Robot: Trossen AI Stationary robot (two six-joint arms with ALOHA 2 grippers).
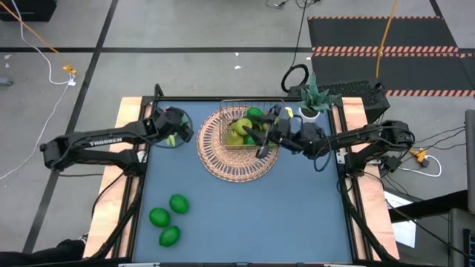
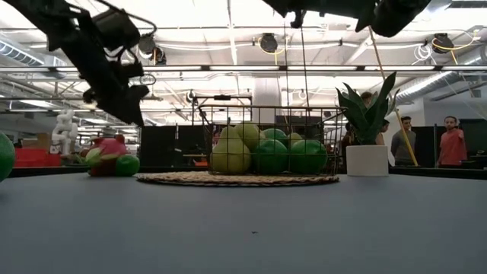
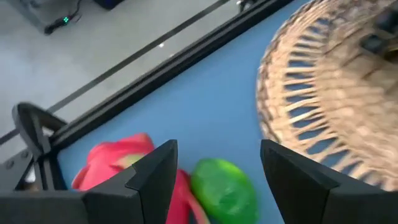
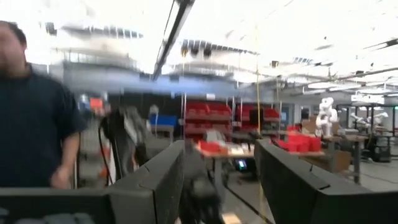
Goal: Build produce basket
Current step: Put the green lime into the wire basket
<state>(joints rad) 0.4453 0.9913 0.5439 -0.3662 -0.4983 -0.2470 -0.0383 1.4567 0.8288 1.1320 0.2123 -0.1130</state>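
Note:
The copper wire basket stands on a round wicker mat and holds yellow-green pears and limes. A pink dragon fruit and a lime lie side by side on the table near its far left corner. My left gripper hovers open above them, with the lime below the gap between its fingers. My right gripper is open and raised over the basket's right side, pointing level into the room. No grape bunch shows.
Three more limes lie on the blue table near its near left corner. A potted plant stands at the far right, beside the mat. People stand in the room beyond the table. Bare table lies in the middle and near right.

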